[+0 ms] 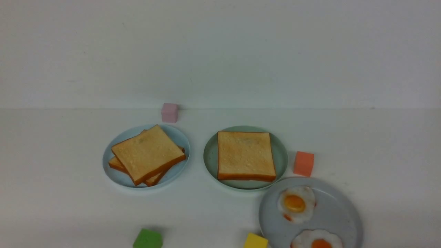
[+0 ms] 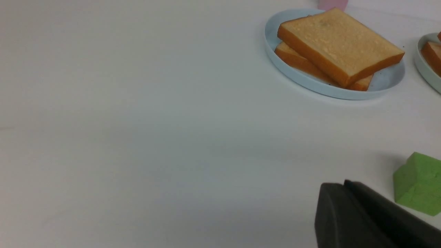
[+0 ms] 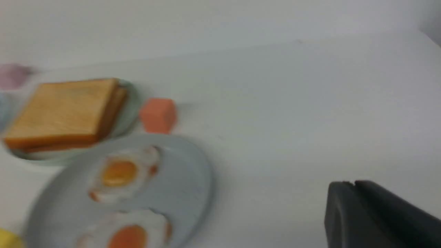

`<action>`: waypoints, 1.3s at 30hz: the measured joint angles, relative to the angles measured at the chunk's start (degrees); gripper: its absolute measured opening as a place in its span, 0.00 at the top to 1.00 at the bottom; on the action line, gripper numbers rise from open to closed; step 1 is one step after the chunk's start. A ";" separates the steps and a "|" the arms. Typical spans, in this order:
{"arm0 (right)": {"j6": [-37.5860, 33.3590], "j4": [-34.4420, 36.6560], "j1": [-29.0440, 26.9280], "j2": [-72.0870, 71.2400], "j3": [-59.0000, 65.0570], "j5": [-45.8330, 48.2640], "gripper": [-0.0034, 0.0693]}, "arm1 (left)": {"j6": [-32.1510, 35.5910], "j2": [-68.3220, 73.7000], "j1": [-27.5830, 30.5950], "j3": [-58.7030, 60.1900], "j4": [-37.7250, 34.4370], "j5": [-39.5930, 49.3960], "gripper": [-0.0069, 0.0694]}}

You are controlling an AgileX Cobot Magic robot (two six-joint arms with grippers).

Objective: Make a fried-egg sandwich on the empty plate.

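The mint-green plate (image 1: 211,155) holds golden-brown toast (image 1: 245,155). In the right wrist view this toast (image 3: 62,110) is two stacked slices; no egg shows between them. Two fried eggs (image 1: 296,204) (image 1: 318,241) lie on the grey speckled plate (image 1: 337,213) at the front right. My left gripper (image 2: 344,182) is shut and empty above bare table, beside a green block (image 2: 418,182). Well to the right of the grey plate (image 3: 193,179), my right gripper (image 3: 354,183) is shut with nothing in it. Neither gripper shows in the front view.
A pale blue plate (image 1: 110,168) to the left carries a pile of plain toast slices (image 1: 148,153). Foam blocks stand about: pink (image 1: 170,112) at the back, orange (image 1: 303,163) beside the green plate, green (image 1: 147,238) and yellow (image 1: 255,241) at the front edge.
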 joint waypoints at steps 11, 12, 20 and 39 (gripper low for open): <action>0.00 -0.63 -2.31 -0.38 4.97 -3.09 0.85 | 0.00 0.00 0.00 0.00 0.00 -0.08 0.87; 0.00 -0.65 -2.22 -0.38 5.01 -3.20 0.85 | 0.00 0.00 0.00 0.00 0.00 -0.08 0.87; 0.00 -0.96 -2.15 -0.38 5.01 -3.27 0.83 | 0.00 0.00 0.00 0.00 0.00 -0.08 0.86; 0.00 -0.96 -2.15 -0.38 5.03 -3.33 0.81 | 0.00 0.00 0.00 0.00 0.00 -0.08 0.86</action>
